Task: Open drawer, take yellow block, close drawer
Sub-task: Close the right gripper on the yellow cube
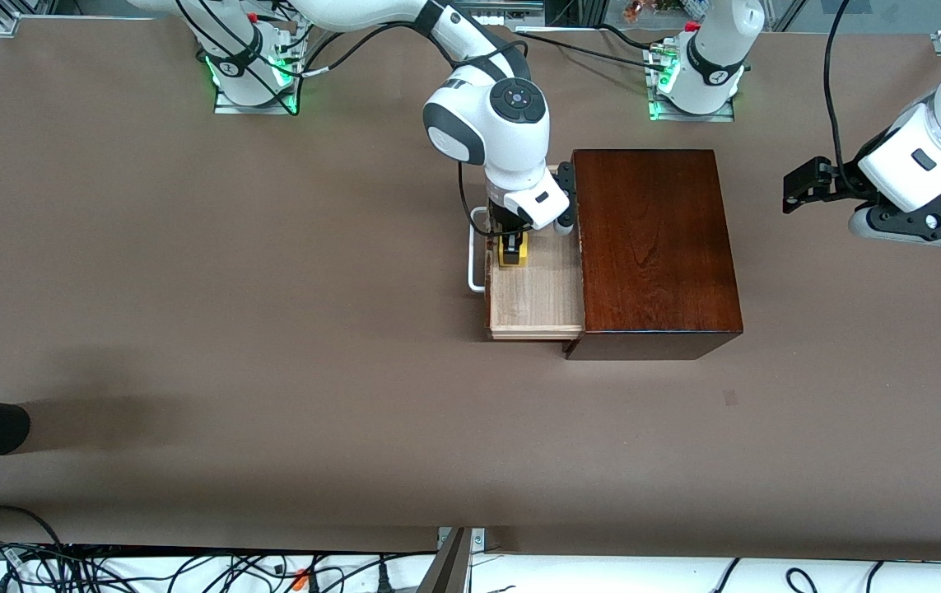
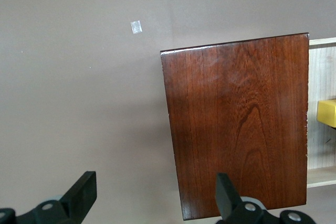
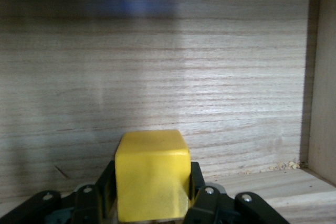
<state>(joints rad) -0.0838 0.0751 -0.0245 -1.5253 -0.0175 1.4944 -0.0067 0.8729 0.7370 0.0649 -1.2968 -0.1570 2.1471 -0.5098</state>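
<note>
**Yellow block gripped inside the open drawer**

The yellow block sits in the drawer, which stands pulled out from the wooden box toward the right arm's end of the worktop. Your right gripper has its fingers closed on the block. The step in hand is the take. Next, lift it straight up clear of the drawer walls, then close the drawer. Your left gripper waits with fingers apart, above the worktop beside the box.
</note>
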